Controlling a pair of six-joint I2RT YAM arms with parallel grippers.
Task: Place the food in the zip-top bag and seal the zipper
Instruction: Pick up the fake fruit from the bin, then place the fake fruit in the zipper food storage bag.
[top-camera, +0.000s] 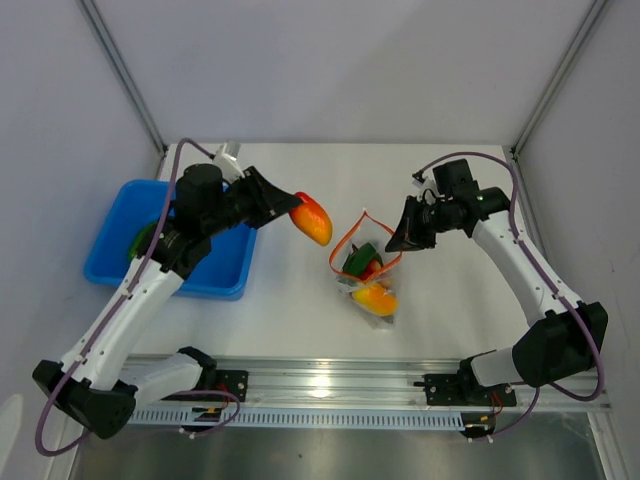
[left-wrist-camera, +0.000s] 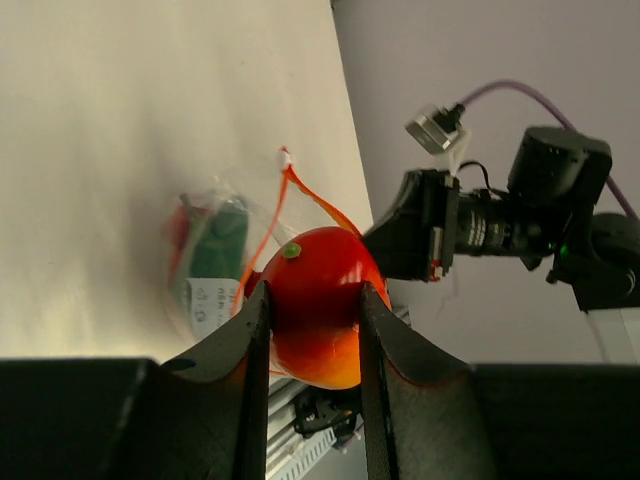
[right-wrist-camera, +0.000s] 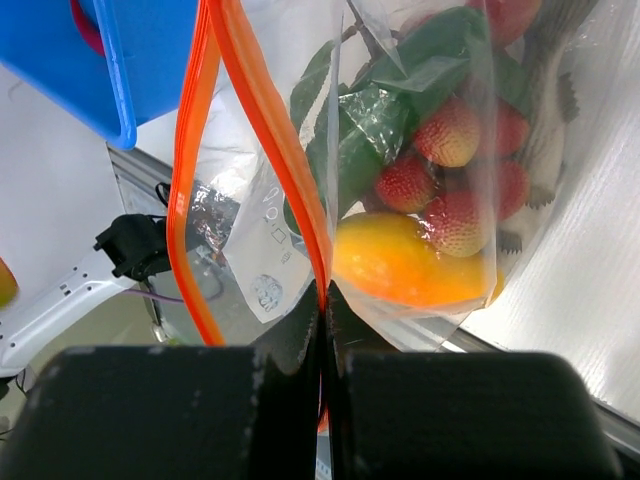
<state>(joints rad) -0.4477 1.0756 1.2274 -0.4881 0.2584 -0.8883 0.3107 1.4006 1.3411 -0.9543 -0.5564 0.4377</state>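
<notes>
The left gripper (top-camera: 298, 209) is up off the table, out past the right edge of the blue tray (top-camera: 110, 255). Its two dark fingers (left-wrist-camera: 243, 345) are closed partway onto a red-and-yellow toy mango (top-camera: 314, 222). There's one finger on each flank, and the fruit's yellow end pokes out beyond the tips. That mango hangs in the air just left of the zip-top bag (top-camera: 366, 268), near its mouth but not touching it.

Over to the right gripper (top-camera: 398, 243): its jaws are pressed fully together, clamped on the zipper (right-wrist-camera: 268, 130), the orange strip edging the bag's mouth. In the right wrist view the strip runs straight down into the pinch. The mouth gapes wide, the strip making an open loop on the side facing the held mango. The bag's filled lower end rests on the white table (top-camera: 300, 320), about mid-table, between the two arms.

Inside the clear plastic there's a second mango (right-wrist-camera: 400, 265) at the bottom. Several strawberries (right-wrist-camera: 446, 135) are packed above it, and green leaves are pressed against them.

The tray sits at the table's left side, well apart from the bag. Something green (top-camera: 141, 240) shows in it beneath the left arm, too hidden to tell which piece it is.
</notes>
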